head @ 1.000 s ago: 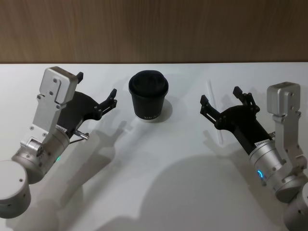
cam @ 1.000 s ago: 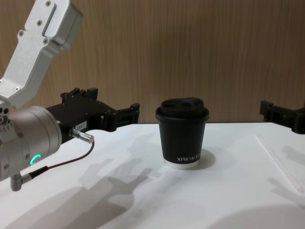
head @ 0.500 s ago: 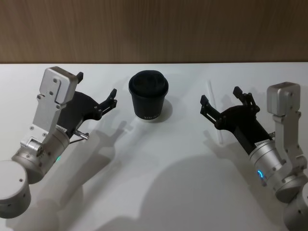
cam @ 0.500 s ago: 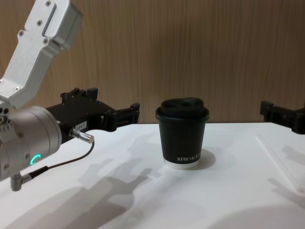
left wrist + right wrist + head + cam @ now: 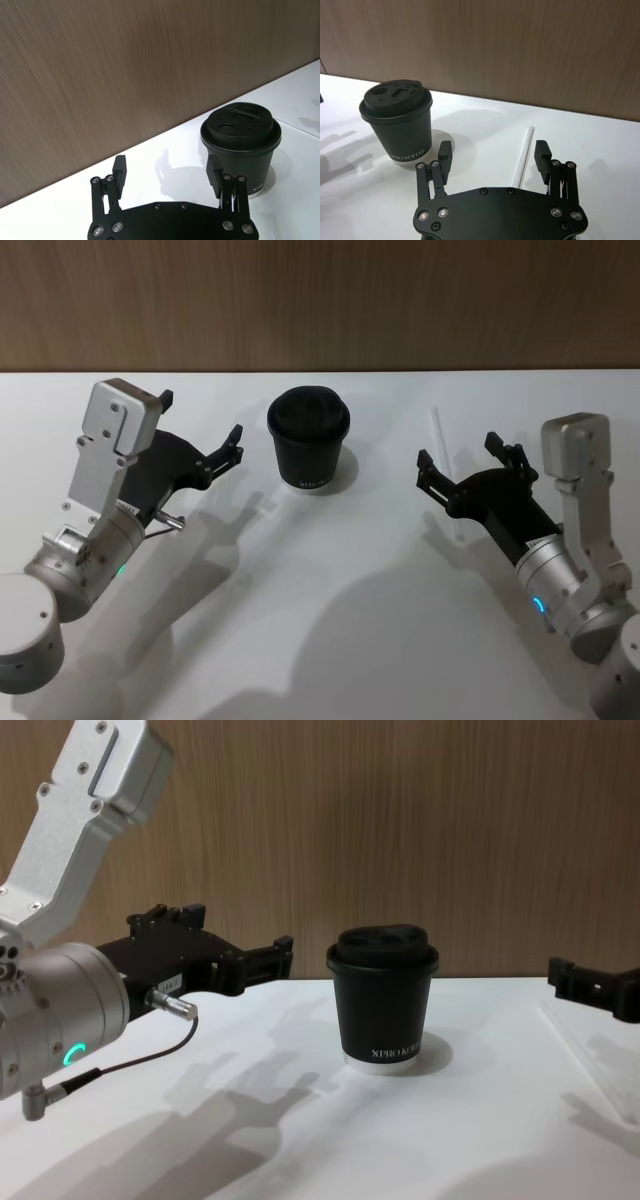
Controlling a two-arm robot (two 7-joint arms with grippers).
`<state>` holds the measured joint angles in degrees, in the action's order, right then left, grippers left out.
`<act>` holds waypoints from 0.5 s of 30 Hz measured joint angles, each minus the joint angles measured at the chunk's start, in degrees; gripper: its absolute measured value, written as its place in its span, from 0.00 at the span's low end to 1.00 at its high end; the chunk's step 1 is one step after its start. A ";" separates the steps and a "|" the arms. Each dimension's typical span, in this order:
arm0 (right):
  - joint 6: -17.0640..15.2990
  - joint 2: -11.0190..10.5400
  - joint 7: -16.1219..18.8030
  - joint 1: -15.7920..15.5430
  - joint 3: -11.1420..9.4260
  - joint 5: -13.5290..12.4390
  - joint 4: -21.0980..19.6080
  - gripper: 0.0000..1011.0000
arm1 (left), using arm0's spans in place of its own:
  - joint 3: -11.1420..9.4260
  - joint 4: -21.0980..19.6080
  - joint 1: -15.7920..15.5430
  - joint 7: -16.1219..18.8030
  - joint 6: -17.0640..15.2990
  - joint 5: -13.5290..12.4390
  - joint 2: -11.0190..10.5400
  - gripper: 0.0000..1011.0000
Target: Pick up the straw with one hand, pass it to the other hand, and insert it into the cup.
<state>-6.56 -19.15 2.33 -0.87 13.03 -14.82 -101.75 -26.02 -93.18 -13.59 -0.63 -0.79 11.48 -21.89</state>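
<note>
The right claw (image 5: pixel 457 452) is held wide apart over the straw (image 5: pixel 436 430), so it can be grabbed. The straw is laid flat on the table (image 5: pixel 330 590), right of the cup (image 5: pixel 308 440). The left claw (image 5: pixel 201 416) is held apart, left of the cup.

1. White lettering on the cup (image 5: pixel 386 1005), standing toward the table's (image 5: pixel 300 1150) far edge, low on the wall just above the bottom rim: "XPRO".
2. Right after it comes "KO", and the remaining letters curl away round the wall, unreadable.
3. There's a small white sticker (image 5: pixel 170 983) on the left gripper's (image 5: pixel 201 417) black body, its print too small to read.
</note>
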 joint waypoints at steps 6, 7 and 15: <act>-2.76 0.33 -1.21 0.24 0.24 0.99 -0.42 0.99 | 0.00 0.00 0.00 0.00 0.00 0.00 0.00 0.99; -3.04 0.38 -1.32 0.27 0.28 1.11 -0.44 0.99 | 0.00 0.00 0.00 0.00 0.00 0.00 0.00 0.99; -5.96 0.90 -2.56 0.74 0.47 2.43 -0.57 0.99 | 0.00 0.00 0.00 0.00 0.00 0.00 0.00 0.99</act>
<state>-12.52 -18.25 -0.23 -0.13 13.49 -12.40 -102.33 -26.03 -93.18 -13.59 -0.63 -0.80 11.48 -21.90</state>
